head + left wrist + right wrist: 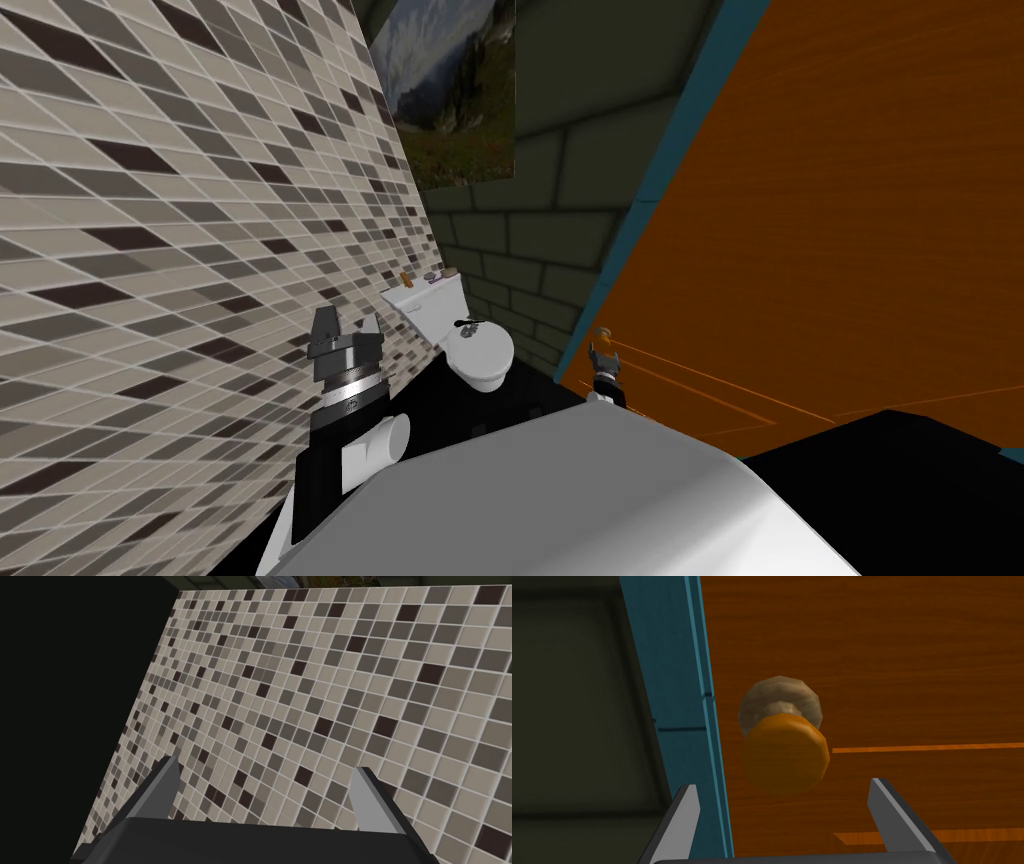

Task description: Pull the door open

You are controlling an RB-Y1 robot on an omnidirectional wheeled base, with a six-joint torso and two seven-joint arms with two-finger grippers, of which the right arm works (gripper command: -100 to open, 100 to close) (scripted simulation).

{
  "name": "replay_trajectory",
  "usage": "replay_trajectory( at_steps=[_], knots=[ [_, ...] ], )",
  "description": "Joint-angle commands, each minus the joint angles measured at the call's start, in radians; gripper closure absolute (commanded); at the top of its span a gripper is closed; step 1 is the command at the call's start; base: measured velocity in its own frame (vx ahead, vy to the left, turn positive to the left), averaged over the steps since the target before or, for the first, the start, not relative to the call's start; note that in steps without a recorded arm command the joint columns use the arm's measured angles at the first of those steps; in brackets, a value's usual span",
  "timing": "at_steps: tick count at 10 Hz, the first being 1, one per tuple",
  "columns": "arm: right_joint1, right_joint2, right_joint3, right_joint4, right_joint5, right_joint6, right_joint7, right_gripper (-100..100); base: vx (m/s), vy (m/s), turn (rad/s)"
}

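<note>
The right tool (782, 785) is released, its two grey fingers (682, 816) spread wide with nothing between them pressed. Just ahead of the fingertips, roughly centred in the gap, sits the round orange knob (786, 758) of the door (892, 651). The knob is close to the tool but apart from it; neither finger touches it. Behind the knob, further from the tool, a dull tan round plate (779, 698) joins it to the door. The door is orange-brown wood with the grain showing, and thin brighter orange lines run across it beyond the tool's outer finger. Next to the other finger a teal door frame (677, 676) runs along the door's edge, close beside the knob. Past the frame lies a dark green block wall (577, 701).

In the head view the right tool is small and points at the door, the knob right at its tip.

The left tool (345, 328) is also released, fingers apart and holding nothing. It is raised close to a wall of small beige, grey and dark brown tiles (325, 701), well away from the door. Ahead of it, between the two tools, a white toilet (480, 350) stands against the tiled wall. Above the toilet a landscape picture (450, 90) hangs on the green wall.
</note>
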Motion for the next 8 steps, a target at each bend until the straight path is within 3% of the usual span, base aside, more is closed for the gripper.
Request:
replay_trajectory(
  at_steps=[1, 5, 6, 7, 8],
  knots=[
    [0.002, -0.021, 0.005, 0.023, 0.002, -0.009, -0.035, -100, 0.113, -0.002, 0.001],
    [0.020, -0.079, 0.014, 0.055, 0.002, -0.014, -0.112, -100, 0.118, -0.021, -0.002],
    [0.011, -0.073, 0.015, 0.067, 0.004, -0.019, -0.105, -100, 0.055, -0.024, 0.003],
    [0.011, -0.073, 0.015, 0.067, 0.004, -0.019, -0.105, 100, -0.008, 0.001, -0.011],
    [0.011, -0.073, 0.015, 0.067, 0.004, -0.019, -0.105, 100, -0.021, 0.005, 0.002]
  ],
)
